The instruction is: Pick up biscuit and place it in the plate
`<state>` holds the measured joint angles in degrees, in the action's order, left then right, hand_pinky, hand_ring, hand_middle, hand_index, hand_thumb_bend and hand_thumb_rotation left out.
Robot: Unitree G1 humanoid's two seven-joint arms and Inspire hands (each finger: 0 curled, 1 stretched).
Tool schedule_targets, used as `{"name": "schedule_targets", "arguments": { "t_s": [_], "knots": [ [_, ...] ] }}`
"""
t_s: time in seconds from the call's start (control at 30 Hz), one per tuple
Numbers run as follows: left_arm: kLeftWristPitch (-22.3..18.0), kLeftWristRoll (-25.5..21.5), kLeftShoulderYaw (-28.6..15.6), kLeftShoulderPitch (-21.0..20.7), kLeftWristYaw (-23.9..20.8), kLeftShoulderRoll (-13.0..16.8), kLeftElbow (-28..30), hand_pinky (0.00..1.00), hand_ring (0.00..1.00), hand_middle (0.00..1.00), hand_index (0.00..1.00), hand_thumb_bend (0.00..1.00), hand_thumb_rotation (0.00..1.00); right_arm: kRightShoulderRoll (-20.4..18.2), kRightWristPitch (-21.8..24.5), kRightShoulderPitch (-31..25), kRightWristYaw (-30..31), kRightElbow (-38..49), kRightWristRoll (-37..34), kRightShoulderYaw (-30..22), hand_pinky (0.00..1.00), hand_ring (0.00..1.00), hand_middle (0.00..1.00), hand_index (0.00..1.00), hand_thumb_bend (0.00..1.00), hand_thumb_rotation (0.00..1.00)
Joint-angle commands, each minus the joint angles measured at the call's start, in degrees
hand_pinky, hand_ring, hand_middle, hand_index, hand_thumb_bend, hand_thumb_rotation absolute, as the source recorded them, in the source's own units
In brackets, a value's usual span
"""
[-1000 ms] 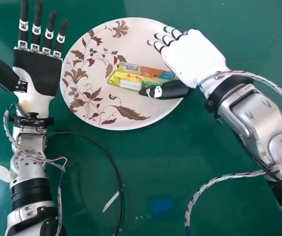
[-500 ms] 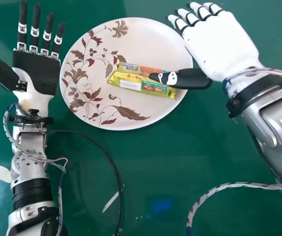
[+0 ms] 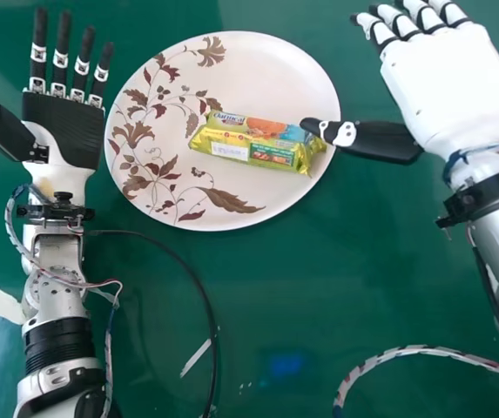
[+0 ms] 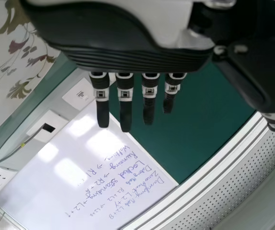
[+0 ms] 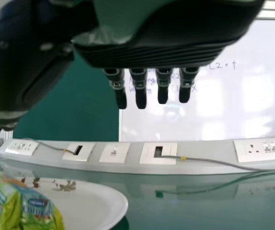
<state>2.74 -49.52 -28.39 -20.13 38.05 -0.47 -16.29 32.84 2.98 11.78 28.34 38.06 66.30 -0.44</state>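
The biscuit lies on the plate; placing looks done. The right hand, open and empty, has its thumb over the rim; next, lift it clear. The left hand idles, open and empty.

Biscuit pack on floral plate; right hand near; left hand, fingers straight.

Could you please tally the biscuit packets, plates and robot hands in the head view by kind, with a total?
Biscuit packet: 1
Plate: 1
Robot hands: 2 (left hand, right hand)
Total: 4
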Motion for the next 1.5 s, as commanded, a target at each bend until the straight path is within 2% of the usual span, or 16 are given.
{"name": "schedule_targets", "arguments": {
  "t_s": [0.0, 0.07, 0.13, 0.3, 0.43, 0.53, 0.63, 0.77, 1.0, 1.2, 1.47],
  "knots": [
    [2.2, -0.2, 0.5, 5.4, 0.0, -2.2, -4.7, 0.85, 0.83, 0.91, 0.99, 1.0, 0.84, -1.5, 0.9, -1.4, 0.0, 1.5, -0.2, -0.7, 1.0, 0.89, 1.0, 1.0, 1.0, 0.73],
    [2.1, -0.1, 0.4, 5.3, 0.3, -2.1, -4.9, 0.91, 0.84, 0.91, 0.99, 1.0, 0.81, -2.4, 1.5, -1.8, -0.4, 2.0, -0.5, -1.1, 1.0, 0.94, 1.0, 1.0, 1.0, 0.72],
    [1.7, 0.2, 0.5, 5.3, 0.4, -2.1, -5.0, 0.93, 0.85, 0.91, 0.99, 1.0, 0.81, -2.9, 1.6, -2.3, -1.2, 2.4, -0.3, -1.5, 1.0, 0.98, 1.0, 1.0, 1.0, 0.72],
    [1.0, 0.6, 0.7, 5.4, 0.8, -2.1, -5.0, 0.98, 0.85, 0.92, 0.99, 1.0, 0.81, -4.5, 2.1, -3.3, -2.8, 3.2, 0.2, -2.2, 1.0, 1.0, 1.0, 1.0, 1.0, 0.75],
    [0.8, 0.9, 0.6, 5.3, 0.7, -2.1, -5.2, 0.88, 0.85, 0.91, 0.99, 1.0, 0.81, -6.0, 2.4, -4.0, -4.8, 3.4, 0.2, -2.4, 1.0, 1.0, 1.0, 1.0, 1.0, 0.77],
    [0.6, 1.0, 0.4, 5.2, 0.9, -2.1, -5.5, 0.85, 0.85, 0.92, 1.0, 1.0, 0.81, -6.7, 2.3, -4.3, -5.4, 3.4, 0.2, -2.3, 1.0, 1.0, 1.0, 1.0, 1.0, 0.77],
    [0.1, 0.9, 0.4, 5.2, 1.1, -2.3, -5.5, 0.87, 0.85, 0.93, 0.99, 1.0, 0.82, -7.2, 2.1, -4.7, -6.2, 3.1, 0.1, -2.2, 1.0, 1.0, 1.0, 1.0, 1.0, 0.77],
    [-0.5, 1.2, 0.4, 5.2, 0.5, -2.5, -5.4, 0.83, 0.84, 0.92, 0.98, 1.0, 0.83, -8.7, 2.4, -5.0, -8.2, 2.8, -0.1, -1.8, 1.0, 1.0, 1.0, 1.0, 1.0, 0.81],
    [-2.7, 3.0, 1.0, 5.1, -0.5, -2.5, -5.4, 0.82, 0.84, 0.91, 0.99, 1.0, 0.84, -11.8, 3.6, -5.2, -10.2, 2.2, -0.4, -1.2, 1.0, 1.0, 1.0, 1.0, 1.0, 0.85],
    [-2.3, 2.3, 1.0, 5.1, -0.2, -2.6, -5.2, 0.81, 0.85, 0.92, 0.98, 1.0, 0.86, -13.5, 3.6, -5.4, -12.3, 1.8, -1.5, -1.1, 1.0, 1.0, 1.0, 1.0, 1.0, 0.87],
    [-4.0, 4.5, 1.6, 5.7, -0.6, -2.5, -5.1, 0.89, 0.86, 0.9, 0.98, 1.0, 0.87, -15.3, 2.8, -5.6, -17.3, 0.7, -4.2, -0.1, 1.0, 1.0, 1.0, 1.0, 1.0, 0.85]
  ]
}}
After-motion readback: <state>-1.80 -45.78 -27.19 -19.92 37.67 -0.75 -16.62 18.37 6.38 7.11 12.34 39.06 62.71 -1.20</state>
